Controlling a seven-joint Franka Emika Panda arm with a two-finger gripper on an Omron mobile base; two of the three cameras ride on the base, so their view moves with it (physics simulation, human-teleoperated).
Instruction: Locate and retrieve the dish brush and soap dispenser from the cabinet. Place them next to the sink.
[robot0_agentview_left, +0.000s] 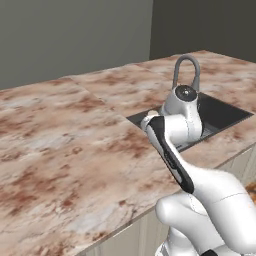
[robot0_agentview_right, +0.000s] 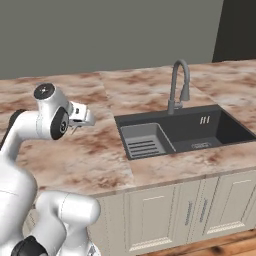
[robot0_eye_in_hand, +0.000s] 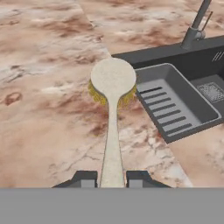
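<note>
Brown-veined marble worktop (robot0_agentview_right: 75, 155), broad and bare on the left; black sink (robot0_agentview_right: 220, 127) sunk into it, grey tap (robot0_agentview_right: 179, 85) behind, grey rack (robot0_agentview_right: 142, 140) inside.

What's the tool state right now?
Tool: shut on the dish brush handle, brush head over the counter by the sink.

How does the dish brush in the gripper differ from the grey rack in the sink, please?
The dish brush is cream with a round head; the rack is grey, rectangular and slotted. The brush is clamped by its handle in the gripper above the counter; the rack rests inside the sink.
</note>
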